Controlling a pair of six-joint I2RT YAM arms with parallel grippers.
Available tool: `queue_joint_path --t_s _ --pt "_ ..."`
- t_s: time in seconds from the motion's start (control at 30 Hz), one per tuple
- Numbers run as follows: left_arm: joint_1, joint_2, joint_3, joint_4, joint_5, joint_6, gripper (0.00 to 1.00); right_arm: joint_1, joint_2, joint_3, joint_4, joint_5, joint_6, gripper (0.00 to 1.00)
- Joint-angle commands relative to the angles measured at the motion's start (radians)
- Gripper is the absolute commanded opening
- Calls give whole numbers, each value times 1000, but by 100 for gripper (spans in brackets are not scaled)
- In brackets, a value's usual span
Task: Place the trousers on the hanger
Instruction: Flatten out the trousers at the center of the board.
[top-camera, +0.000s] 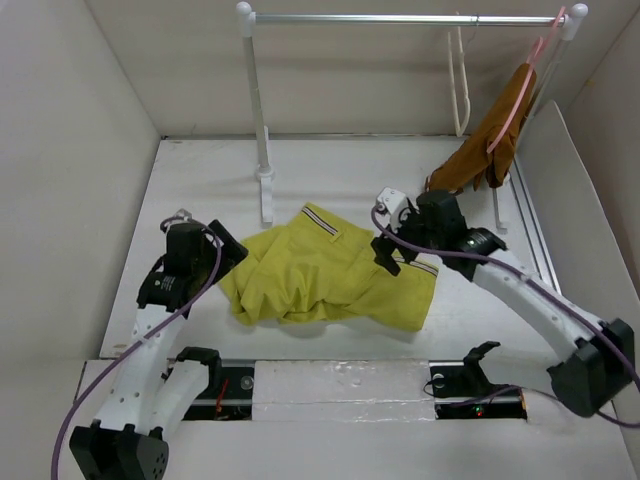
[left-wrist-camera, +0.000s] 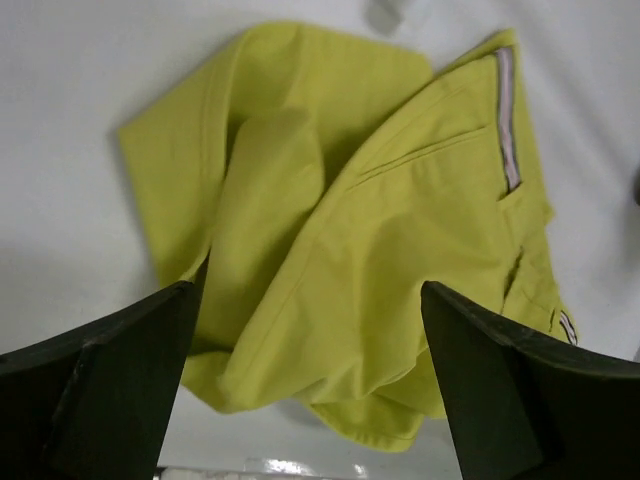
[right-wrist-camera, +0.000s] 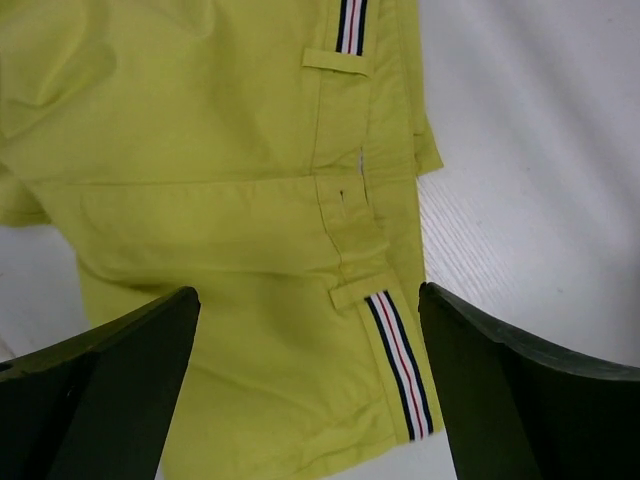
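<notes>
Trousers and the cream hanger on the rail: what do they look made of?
The trousers look like matte woven cloth, probably cotton: soft folds, stitched seams and pocket. The hanger looks like slim rod with a smooth cream finish, plastic or coated wire; too small to tell which.

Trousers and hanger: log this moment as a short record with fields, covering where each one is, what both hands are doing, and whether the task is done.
trousers: yellow-green trousers, crumpled on the table
hanger: cream-white hanger, hanging bare from the rail
other garment: rust-brown garment on the pink hanger, same rail
left hand: left hand open, over the trousers' left side
right hand: right hand open, over the striped waistband
task state: not done; trousers and hanger apart
</notes>
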Motion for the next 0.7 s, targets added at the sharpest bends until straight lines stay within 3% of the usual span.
queue_joint_path --t_s 0.0,0.1,0.23,0.47,0.53,0.67 --pt "5 -61 -94 -38 -53 -162 92 13 133 15 206 -62 -30 96" --pt "5 -87 -199 2 -31 -243 98 22 303 81 253 -66 -48 100" --pt "5 -88 -284 75 53 -326 99 22 506 191 307 -67 -30 100" --pt "5 23 -386 238 66 -334 99 12 836 449 310 -89 44 100" --pt "5 62 -413 307 75 -320 94 2 891 450 326 -136 64 97" --pt "5 146 -433 400 58 -314 84 2 887 359 439 -197 134 83"
